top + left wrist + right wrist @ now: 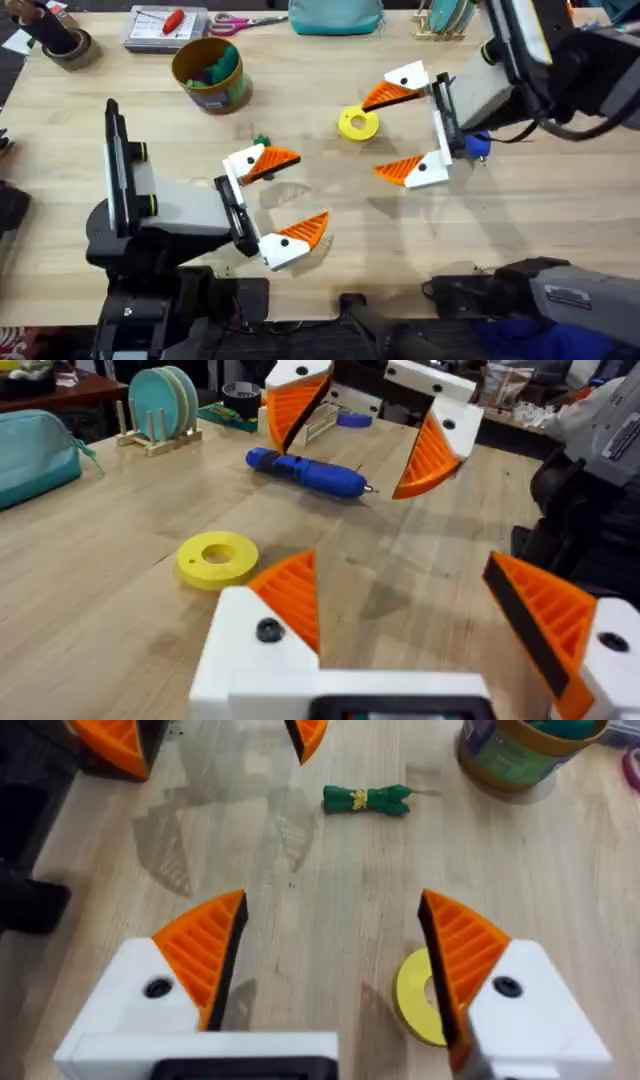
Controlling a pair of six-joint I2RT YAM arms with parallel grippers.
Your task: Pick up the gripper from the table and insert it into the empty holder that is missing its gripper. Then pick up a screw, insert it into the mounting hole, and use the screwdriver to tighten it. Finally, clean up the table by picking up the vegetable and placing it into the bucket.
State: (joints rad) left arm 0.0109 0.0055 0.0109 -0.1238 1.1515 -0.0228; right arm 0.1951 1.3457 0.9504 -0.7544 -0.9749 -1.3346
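Cleanup looks like the main part left. The vegetable (367, 799) lies bare on the worktop (560, 220), not in the bucket (208, 72). It is left of the middle, just beside the far finger of my left gripper (300, 195), and between that finger and the bucket. The bucket stands upright near the far edge, left of centre, with something green and teal already inside it.

My left gripper hovers with its fingers spread wide and nothing between them. My right gripper (380, 133) is also spread and empty, with the yellow ring (358, 123) lying flat on the wood close by its fingers.

All four white finger mounts I can see carry orange pads (290, 595), and no loose orange fingertip lies anywhere on the wood. I therefore judge the insertion step done. I cannot find the screw, and I cannot tell whether it has been driven in.

The screwdriver (305, 472) lies on its side toward the right edge, behind my right gripper, touched by neither arm. That fits the tightening being over, though I cannot confirm it.
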